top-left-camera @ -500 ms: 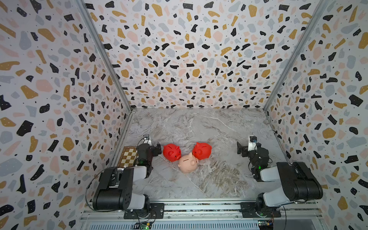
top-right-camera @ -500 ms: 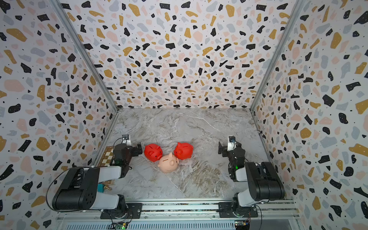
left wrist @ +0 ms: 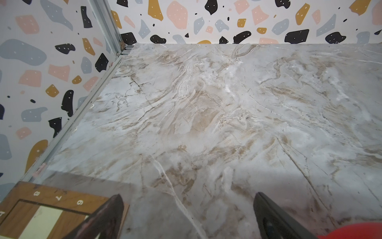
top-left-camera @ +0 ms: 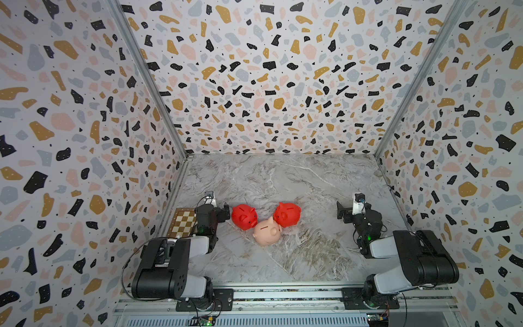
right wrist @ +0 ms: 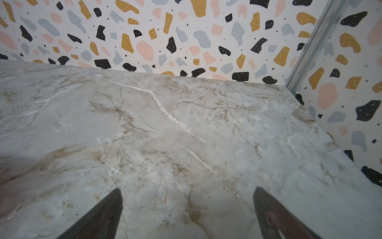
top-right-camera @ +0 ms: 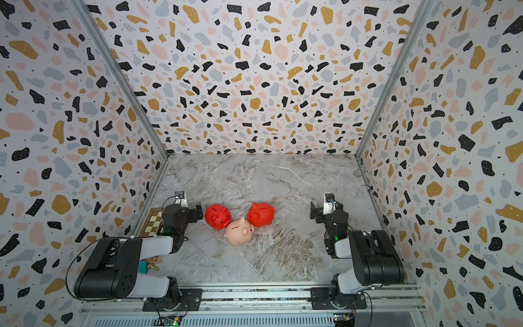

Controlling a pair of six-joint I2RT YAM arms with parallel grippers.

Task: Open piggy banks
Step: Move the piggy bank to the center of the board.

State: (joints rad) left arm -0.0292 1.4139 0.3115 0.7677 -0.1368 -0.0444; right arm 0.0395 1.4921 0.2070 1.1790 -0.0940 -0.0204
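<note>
Both arms sit folded low, and the left gripper and right gripper are wide open, holding nothing. Between them on the marble table, the peach piggy bank touches the left red piggy bank, which is just beside the left gripper, and the right red piggy bank. A chessboard lies by the left arm, and nothing has moved since before.

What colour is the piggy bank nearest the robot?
The nearest piggy bank is pale peach-pink, seen most clearly in a top view.

Three clustered piggy banks; two red
</note>
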